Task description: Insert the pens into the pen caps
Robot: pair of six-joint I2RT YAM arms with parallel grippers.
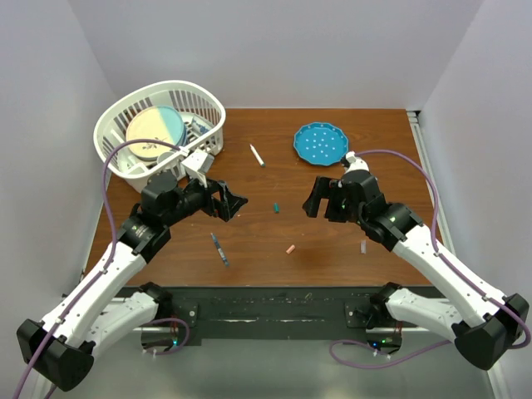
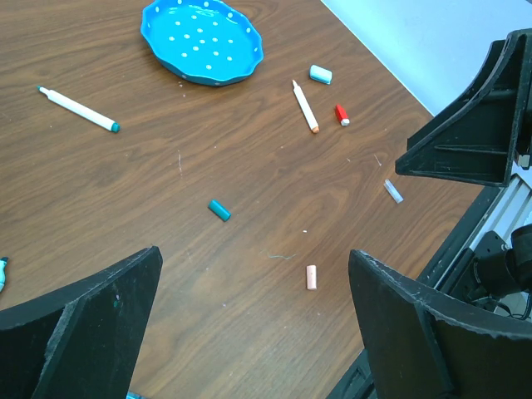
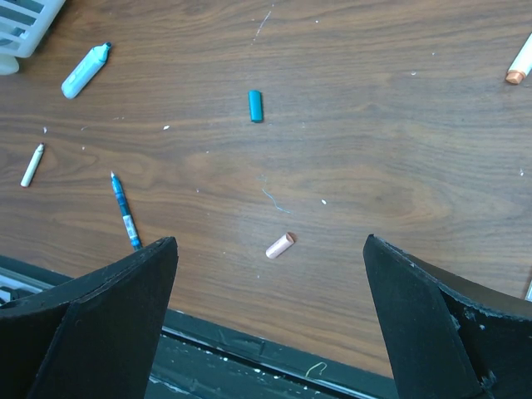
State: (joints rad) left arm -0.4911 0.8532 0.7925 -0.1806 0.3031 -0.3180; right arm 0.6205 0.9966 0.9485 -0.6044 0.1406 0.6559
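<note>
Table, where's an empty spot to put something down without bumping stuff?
Bare wood lies at the far edge between the white basket and the blue plate, beyond the green-tipped pen, and near the front between the salmon cap and grey cap. Crowded: beside the plate, where the orange-tipped pen, light blue cap and red cap cluster.

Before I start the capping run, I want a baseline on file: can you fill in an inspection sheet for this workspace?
Surface: brown wood table, faintly scratched.
Job's things: pens and pen caps scattered loose, lying apart.
Clutter: white basket holding a yellow-and-blue plate; blue dotted plate.
Grippers: left gripper and right gripper open, empty, above the table.
Cables: purple cables loop along both arms.
Surroundings: white walls on three sides.
</note>
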